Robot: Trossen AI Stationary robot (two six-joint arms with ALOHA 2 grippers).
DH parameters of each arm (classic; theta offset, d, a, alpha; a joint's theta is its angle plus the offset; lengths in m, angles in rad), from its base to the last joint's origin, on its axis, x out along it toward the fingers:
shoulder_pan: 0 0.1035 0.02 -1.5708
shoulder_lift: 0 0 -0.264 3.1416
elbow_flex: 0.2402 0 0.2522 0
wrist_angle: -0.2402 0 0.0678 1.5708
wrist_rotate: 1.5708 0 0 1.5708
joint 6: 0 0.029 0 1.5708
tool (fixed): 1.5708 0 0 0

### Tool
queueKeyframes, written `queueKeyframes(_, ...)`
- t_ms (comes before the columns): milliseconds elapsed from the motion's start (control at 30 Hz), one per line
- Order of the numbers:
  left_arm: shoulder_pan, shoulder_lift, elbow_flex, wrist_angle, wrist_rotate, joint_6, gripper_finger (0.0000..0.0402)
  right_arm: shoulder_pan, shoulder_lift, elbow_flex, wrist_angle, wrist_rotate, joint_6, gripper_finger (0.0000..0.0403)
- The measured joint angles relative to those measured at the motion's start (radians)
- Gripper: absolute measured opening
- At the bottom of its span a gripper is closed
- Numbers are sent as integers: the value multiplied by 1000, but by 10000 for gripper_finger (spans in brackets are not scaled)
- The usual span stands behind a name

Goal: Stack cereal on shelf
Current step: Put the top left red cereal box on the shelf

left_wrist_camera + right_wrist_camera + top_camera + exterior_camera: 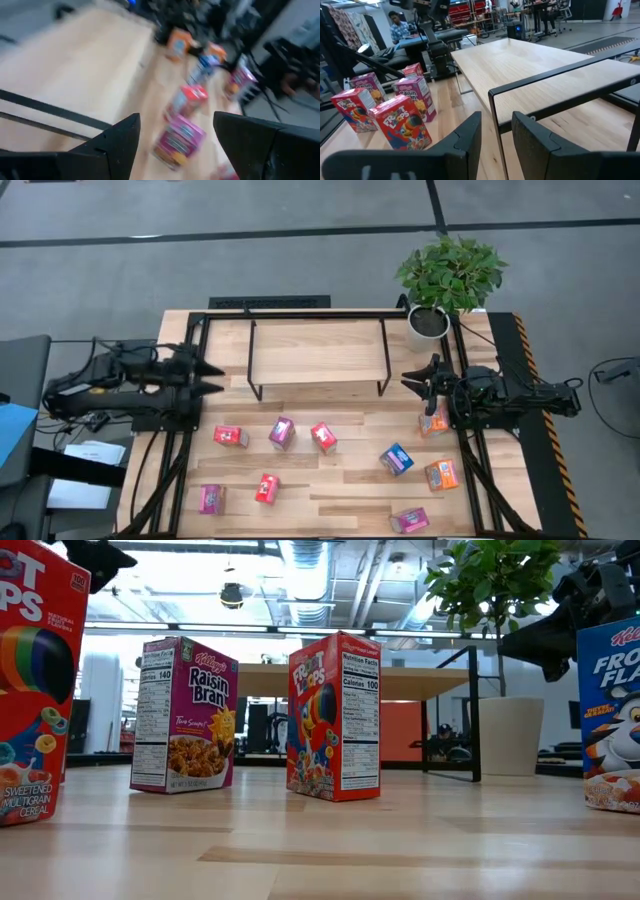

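The shelf [318, 350], a black tube rack with a light board, stands at the table's far middle with nothing on its board. Nine small cereal boxes are scattered on the near half of the table: red [323, 437], magenta [282, 432] and orange-and-blue [396, 459] ones. In the low view a Raisin Bran box [185, 715] and a Froot Loops box [333, 715] stand upright on their bottom ends. My left gripper [212, 377] hovers partly open by the shelf's left end. My right gripper [412, 380] hovers by the shelf's right end, its fingers a little apart, with an orange box [433, 422] just nearside of it.
A potted plant [430, 320] stands at the far right corner, close behind the right arm. Black frame rails run along both table sides. A free strip of tabletop lies between the shelf's front and the nearest row of boxes. A person sits beyond the table [397, 22].
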Motion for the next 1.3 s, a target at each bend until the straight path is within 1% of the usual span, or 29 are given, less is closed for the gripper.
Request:
queueKeyframes(167,-15,164,72,-39,170,-7,244,-1,0,1,1,1,-12,138)
queueKeyframes(267,-53,276,161,-140,182,51,244,-2,0,1,0,2,-13,139)
queueKeyframes(400,-136,421,291,-324,116,108,244,-2,0,2,-17,3,-13,133)
queueKeyframes(533,-270,549,371,-435,47,101,244,-1,0,3,-36,4,-13,128)
queueKeyframes(667,-429,642,386,-491,-33,58,241,0,0,4,-44,4,-13,128)
queueKeyframes(767,-541,695,374,-484,-88,-5,236,0,0,4,-46,4,-14,130)
queueKeyframes(900,-654,754,368,-498,-159,-60,232,0,0,4,-47,4,-17,128)
queueKeyframes(1033,-709,789,368,-511,-288,-116,232,0,0,4,-47,6,-17,124)
queueKeyframes(1067,-718,794,368,-515,-305,-125,232,0,0,4,-48,6,-16,123)
queueKeyframes(1200,-730,806,367,-528,-296,-133,243,0,0,4,-48,5,-16,124)
queueKeyframes(1300,-731,805,367,-530,-285,-158,272,0,0,4,-48,5,-16,125)
